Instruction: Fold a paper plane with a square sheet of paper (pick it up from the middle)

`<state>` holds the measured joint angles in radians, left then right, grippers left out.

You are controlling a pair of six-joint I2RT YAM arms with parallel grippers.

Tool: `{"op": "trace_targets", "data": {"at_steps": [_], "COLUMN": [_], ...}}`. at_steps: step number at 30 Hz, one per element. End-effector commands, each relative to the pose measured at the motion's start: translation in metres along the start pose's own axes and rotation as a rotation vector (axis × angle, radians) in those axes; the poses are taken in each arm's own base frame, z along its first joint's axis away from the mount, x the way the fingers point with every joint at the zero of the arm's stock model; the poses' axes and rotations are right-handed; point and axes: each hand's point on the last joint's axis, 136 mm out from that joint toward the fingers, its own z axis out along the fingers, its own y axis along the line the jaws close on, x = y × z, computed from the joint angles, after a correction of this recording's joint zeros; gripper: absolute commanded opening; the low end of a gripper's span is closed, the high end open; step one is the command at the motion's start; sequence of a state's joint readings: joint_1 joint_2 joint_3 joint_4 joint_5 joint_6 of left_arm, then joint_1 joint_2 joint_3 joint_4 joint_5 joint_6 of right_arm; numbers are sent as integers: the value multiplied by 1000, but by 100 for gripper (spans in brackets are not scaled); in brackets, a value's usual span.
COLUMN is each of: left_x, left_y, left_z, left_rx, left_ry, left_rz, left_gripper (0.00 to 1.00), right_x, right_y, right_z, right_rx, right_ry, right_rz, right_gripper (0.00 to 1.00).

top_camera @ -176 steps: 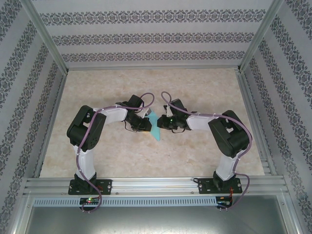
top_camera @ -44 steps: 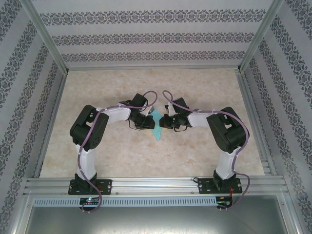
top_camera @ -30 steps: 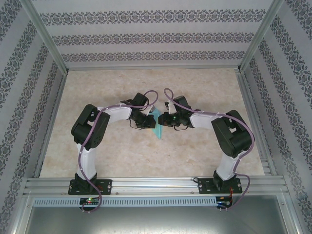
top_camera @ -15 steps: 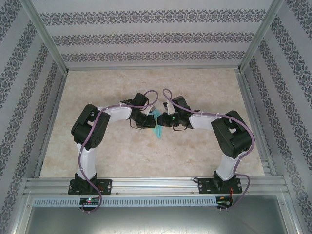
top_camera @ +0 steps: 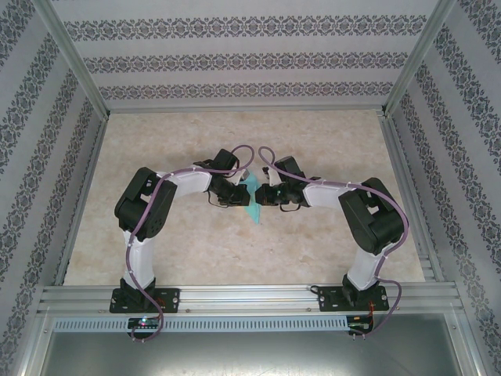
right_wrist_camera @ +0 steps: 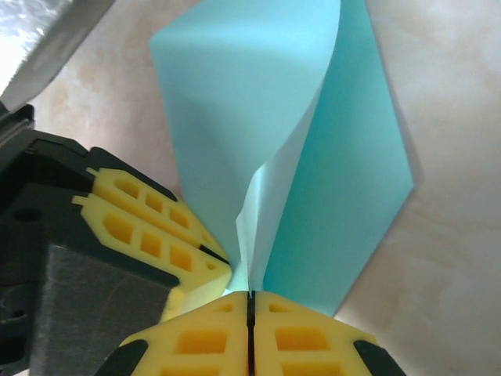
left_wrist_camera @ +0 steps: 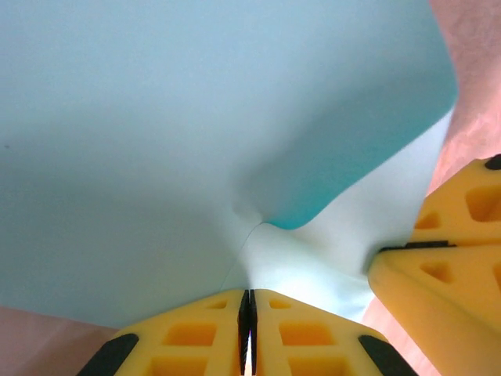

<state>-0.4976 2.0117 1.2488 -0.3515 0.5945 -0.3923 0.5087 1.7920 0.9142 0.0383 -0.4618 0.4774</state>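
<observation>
The teal-blue square sheet of paper (top_camera: 252,204) hangs folded between both grippers at the table's middle, its lower tip pointing toward the near edge. It is a loose fold, pointed like a dart. My left gripper (top_camera: 239,194) is slightly open at the paper; in the left wrist view its fingertips (left_wrist_camera: 248,294) sit at a puckered spot of the sheet (left_wrist_camera: 156,133). My right gripper (top_camera: 263,196) is shut on the paper's edge, with its fingertips (right_wrist_camera: 250,296) closed where two layers (right_wrist_camera: 344,180) meet. The left gripper's yellow fingers (right_wrist_camera: 153,223) sit right beside them, almost touching.
The marble-patterned table (top_camera: 235,133) lies under the paper. Patterned walls and aluminium frame posts (top_camera: 74,70) enclose it on three sides, and a metal rail (top_camera: 250,296) runs along the near edge. Both arms' elbows (top_camera: 145,207) bow outward.
Both grippers have drawn closer together around the paper. Over the last half second the right gripper shifted slightly while the paper stayed between them.
</observation>
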Motion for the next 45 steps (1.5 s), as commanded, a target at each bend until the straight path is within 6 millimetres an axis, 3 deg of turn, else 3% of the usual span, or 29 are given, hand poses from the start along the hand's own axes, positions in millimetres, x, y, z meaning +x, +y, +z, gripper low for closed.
{"op": "trace_targets", "data": {"at_steps": [1, 16, 31, 45], "left_x": [8, 8, 7, 5], "left_y": [20, 18, 22, 19], "left_z": [16, 14, 7, -2], "left_rx": [-61, -23, 29, 106], "left_ry": [32, 9, -43, -104], "left_rz": [-1, -7, -29, -32], "left_gripper": [15, 14, 0, 0], "right_x": [8, 4, 9, 10], "right_y": [1, 19, 11, -2], "right_z": [2, 10, 17, 24], "right_rx": [34, -120, -144, -102], "right_ry": [25, 12, 18, 4], "right_rz": [-57, 55, 138, 196], "right_gripper": [8, 10, 11, 12]}}
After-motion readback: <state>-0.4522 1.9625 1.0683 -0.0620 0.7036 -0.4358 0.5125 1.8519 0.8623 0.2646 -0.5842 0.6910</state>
